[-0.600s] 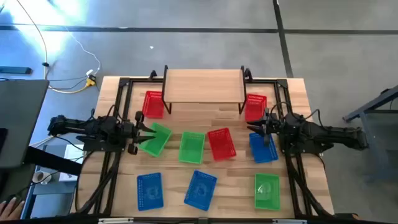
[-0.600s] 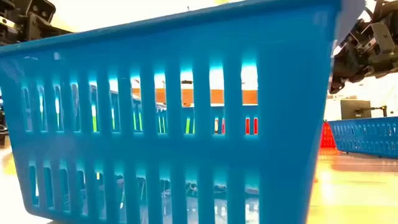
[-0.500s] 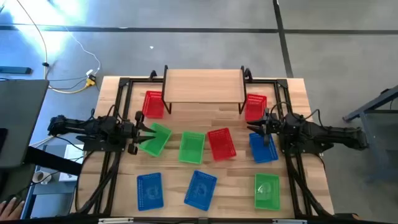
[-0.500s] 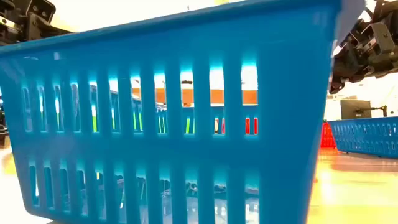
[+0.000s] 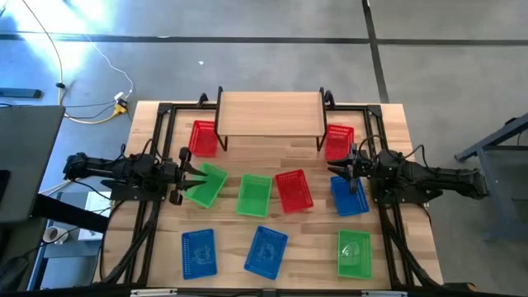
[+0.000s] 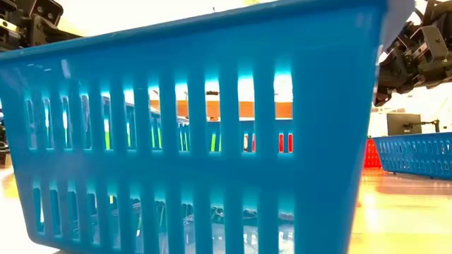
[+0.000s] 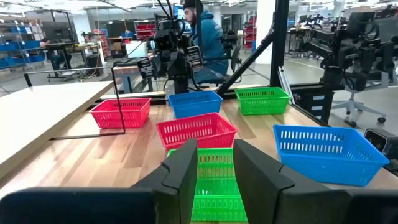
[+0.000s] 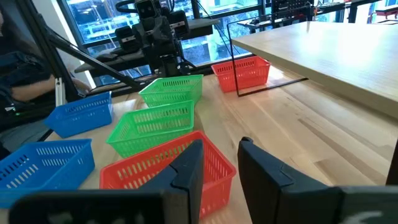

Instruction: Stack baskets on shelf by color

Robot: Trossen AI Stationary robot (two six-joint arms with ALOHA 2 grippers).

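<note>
High view: three red baskets (image 5: pixel 294 190), three green (image 5: pixel 254 195), three blue (image 5: pixel 266 251); both tools' fingers slightly spread, holding nothing.

I find no text, label, brand, number or sign that I can read in any view. The baskets (image 5: pixel 255 195) carry no lettering that I can make out, and neither does the shelf (image 5: pixel 270 113) or the desk (image 5: pixel 396 124). Screens and boards in the room behind are too blurred to read.
</note>
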